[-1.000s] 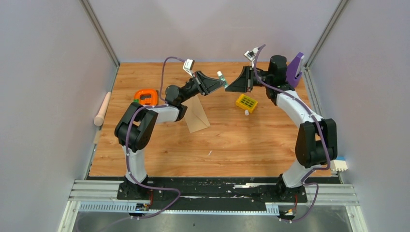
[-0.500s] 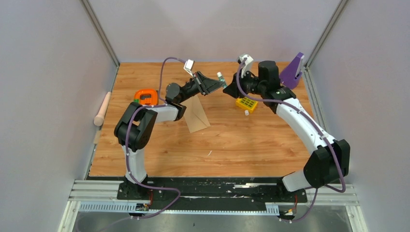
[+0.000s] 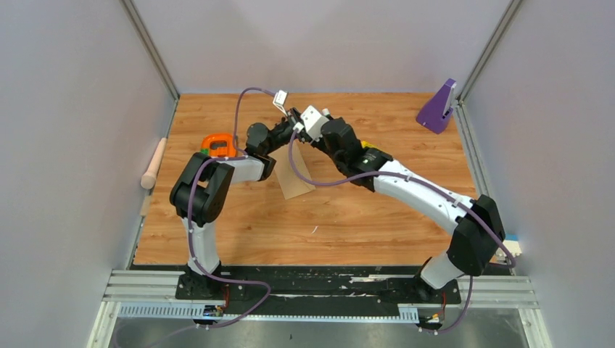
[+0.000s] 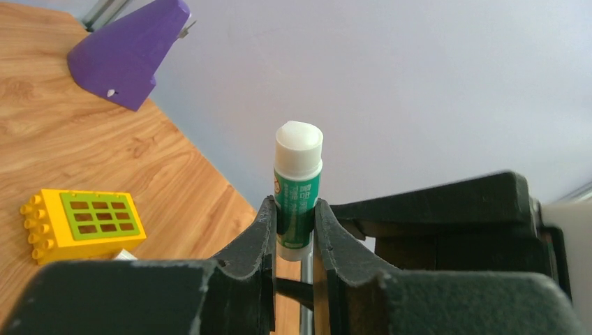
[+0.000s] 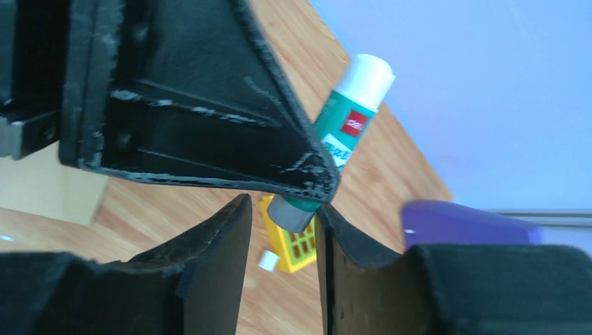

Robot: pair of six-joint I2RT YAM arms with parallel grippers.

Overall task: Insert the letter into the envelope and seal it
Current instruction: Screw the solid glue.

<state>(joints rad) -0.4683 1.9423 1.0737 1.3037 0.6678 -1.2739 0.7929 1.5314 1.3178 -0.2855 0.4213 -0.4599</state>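
The tan envelope point(image 3: 294, 180) lies on the wooden table under the two wrists, partly covered by them. The letter is not in view. My left gripper point(image 4: 294, 213) is shut on a green glue stick point(image 4: 298, 199) with its white tip bare, held above the table; it also shows in the top view point(image 3: 299, 123). My right gripper point(image 5: 283, 209) is open, with its jaws on either side of the stick's grey bottom end point(image 5: 293, 213). In the top view the right gripper point(image 3: 308, 134) sits right against the left one.
A yellow brick point(image 4: 84, 223) and a small white cap point(image 5: 267, 261) lie on the table beyond the grippers. A purple stand point(image 3: 437, 109) is at the back right. An orange tape dispenser point(image 3: 219, 145) and a wooden roller point(image 3: 154, 163) are at the left.
My right arm has moved its gripper a little beside the left gripper, and its open jaws now straddle the glue stick's bottom end. The left gripper has stayed put.
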